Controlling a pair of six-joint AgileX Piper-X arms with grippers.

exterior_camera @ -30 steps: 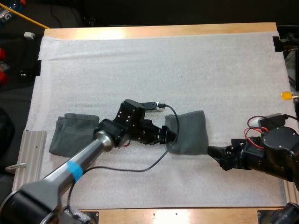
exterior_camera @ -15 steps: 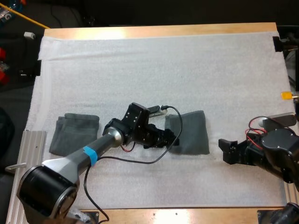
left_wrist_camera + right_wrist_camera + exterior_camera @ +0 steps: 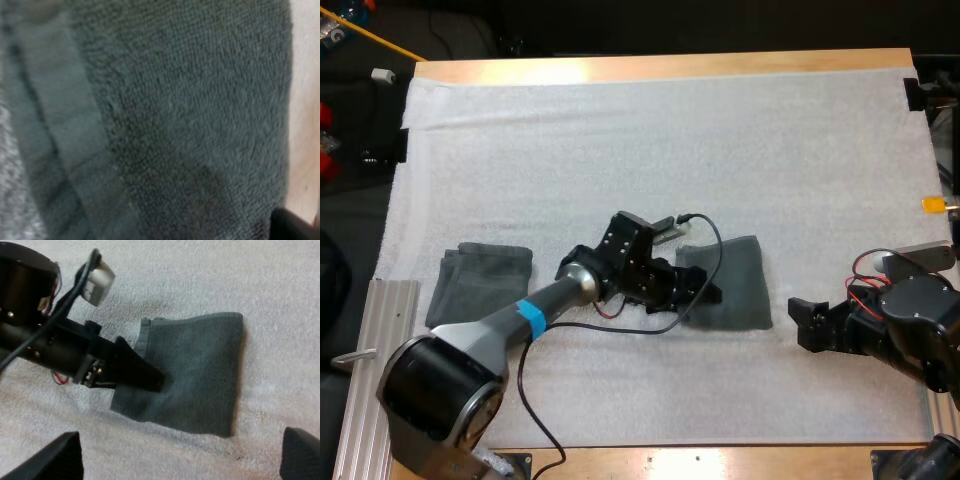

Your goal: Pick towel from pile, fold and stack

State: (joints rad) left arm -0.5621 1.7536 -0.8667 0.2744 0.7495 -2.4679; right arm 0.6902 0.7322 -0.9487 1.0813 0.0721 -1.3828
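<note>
The folded dark grey-green towel [image 3: 732,285] lies flat in the middle of the white mat [image 3: 620,130]. It is almost square and a bit tilted, with its hemmed edge facing the left claw [image 3: 708,292]. That claw sits on this edge; whether it grips is hard to see. The right claw [image 3: 802,322] is spread wide near the towel's other side. A grey-green folded stack [image 3: 480,287] lies far left.

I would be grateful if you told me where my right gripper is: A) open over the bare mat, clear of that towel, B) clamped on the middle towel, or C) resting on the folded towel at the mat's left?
A: the right gripper stands open over the white mat, with the middle towel lying beyond it, untouched.
</note>
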